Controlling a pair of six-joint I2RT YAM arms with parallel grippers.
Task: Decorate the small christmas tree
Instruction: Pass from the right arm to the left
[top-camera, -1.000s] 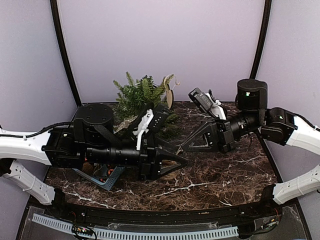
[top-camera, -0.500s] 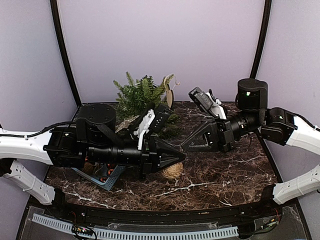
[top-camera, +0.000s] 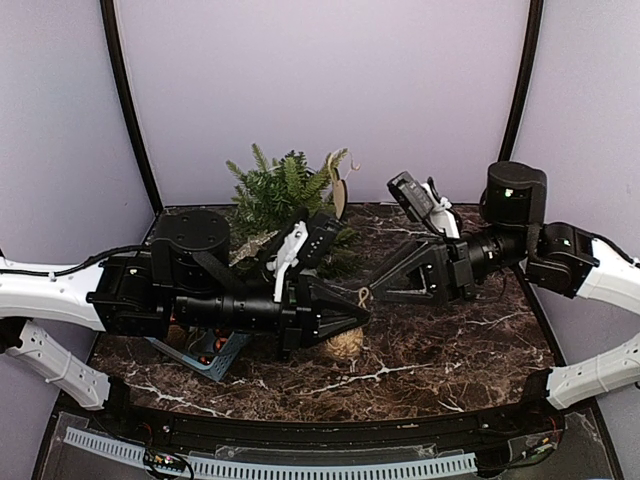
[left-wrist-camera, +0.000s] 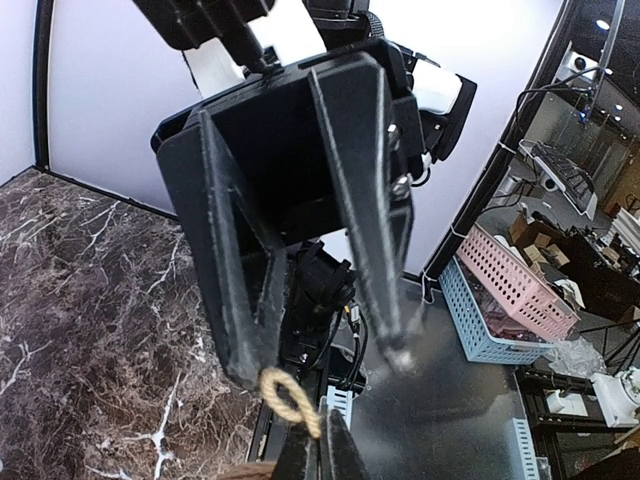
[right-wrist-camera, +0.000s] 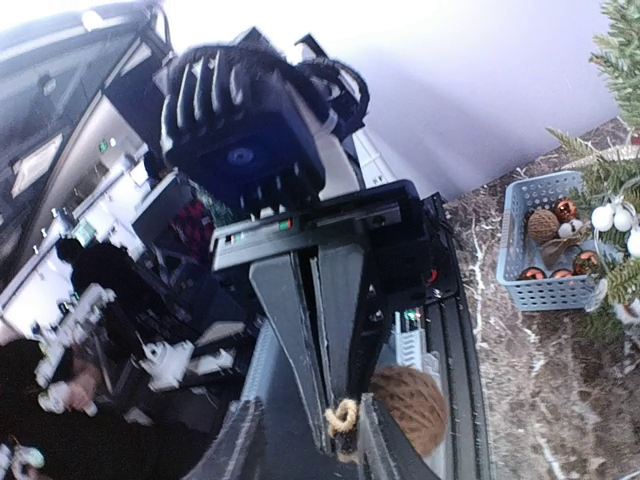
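Pinching the twine loop (left-wrist-camera: 290, 398) of a twine ball (top-camera: 343, 343), the left tool (top-camera: 361, 309) is clamped tight at mid-table, with the ball just below its tip. Whether the ball touches the table (top-camera: 450, 340) cannot be told. The right tool (top-camera: 368, 292) meets it tip to tip from the right. Its 2 fingers (left-wrist-camera: 365, 200) are parted a moderate way, with the loop between them, close to 1 tip, and they grip nothing. The small christmas tree (top-camera: 285, 190) stands upright at the far side, left of centre, behind the left arm. A blue basket (right-wrist-camera: 545, 255) of ornaments lies near left, partly under that arm.
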